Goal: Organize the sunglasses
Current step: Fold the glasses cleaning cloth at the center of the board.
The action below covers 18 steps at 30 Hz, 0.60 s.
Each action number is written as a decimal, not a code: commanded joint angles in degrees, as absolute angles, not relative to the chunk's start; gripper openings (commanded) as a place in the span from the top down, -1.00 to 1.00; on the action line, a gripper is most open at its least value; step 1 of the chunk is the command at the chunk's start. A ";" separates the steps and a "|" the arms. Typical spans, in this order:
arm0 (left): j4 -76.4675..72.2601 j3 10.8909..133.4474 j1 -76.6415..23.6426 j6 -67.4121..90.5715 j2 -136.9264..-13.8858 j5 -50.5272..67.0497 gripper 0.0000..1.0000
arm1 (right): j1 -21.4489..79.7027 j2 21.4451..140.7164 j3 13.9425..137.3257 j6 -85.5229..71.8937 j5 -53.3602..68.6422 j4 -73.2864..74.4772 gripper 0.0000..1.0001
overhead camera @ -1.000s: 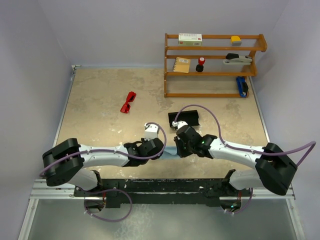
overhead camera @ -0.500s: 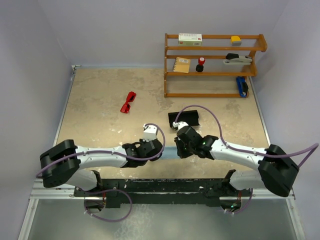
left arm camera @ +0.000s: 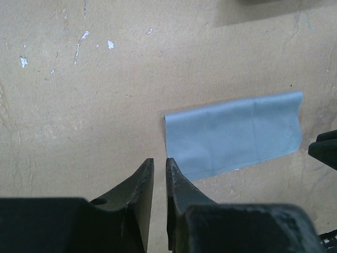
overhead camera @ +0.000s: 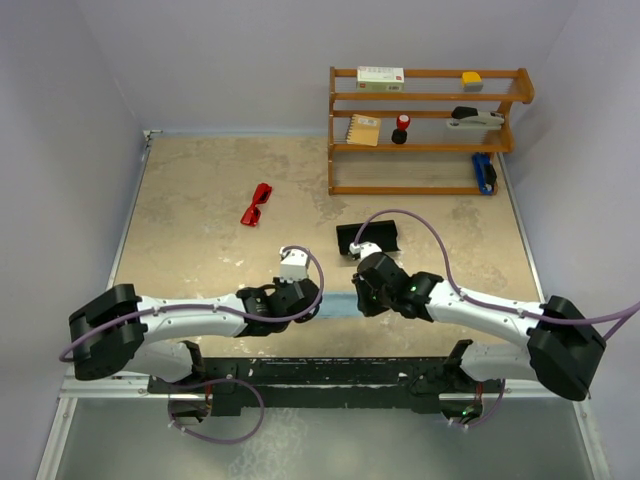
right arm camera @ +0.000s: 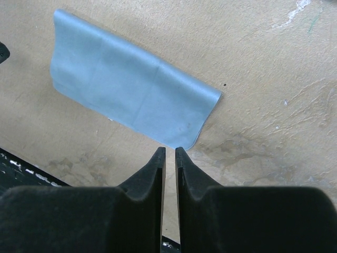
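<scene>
Well beyond the left gripper (left arm camera: 159, 161) and right gripper (right arm camera: 170, 151), both almost pressed together, empty: the sunglasses (overhead camera: 257, 204).

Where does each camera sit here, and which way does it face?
Top external: high behind the arm bases, facing down and forward over the table, sunglasses, black case and shelf; left arm and right arm show whole.
Left wrist: on the left arm, facing down past the left gripper to the blue cloth.
Right wrist: on the right arm, facing down past the right gripper to that cloth.
Shared: both wrist views show the cloth, from opposite ends.
</scene>
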State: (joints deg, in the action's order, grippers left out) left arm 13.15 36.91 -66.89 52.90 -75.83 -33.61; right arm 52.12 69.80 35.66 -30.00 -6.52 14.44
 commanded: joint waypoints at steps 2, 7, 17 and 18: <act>11.91 37.18 -67.24 54.29 -76.37 -34.82 0.76 | 52.38 70.65 36.19 -30.85 -7.34 13.81 0.71; 10.24 35.99 -67.24 55.22 -77.09 -33.57 0.76 | 52.38 72.07 35.96 -31.11 -6.33 12.17 0.92; 8.73 35.20 -67.24 56.07 -77.63 -33.11 0.77 | 52.39 76.25 36.66 -31.38 -5.72 9.33 1.00; 8.80 35.28 -67.24 56.03 -77.54 -33.13 0.77 | 52.38 76.63 36.46 -31.38 -5.64 9.27 1.00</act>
State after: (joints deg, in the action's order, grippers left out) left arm 10.94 35.11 -66.89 54.96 -77.73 -32.95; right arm 52.12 75.44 35.66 -30.55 -6.24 11.18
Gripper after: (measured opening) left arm 0.120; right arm 0.004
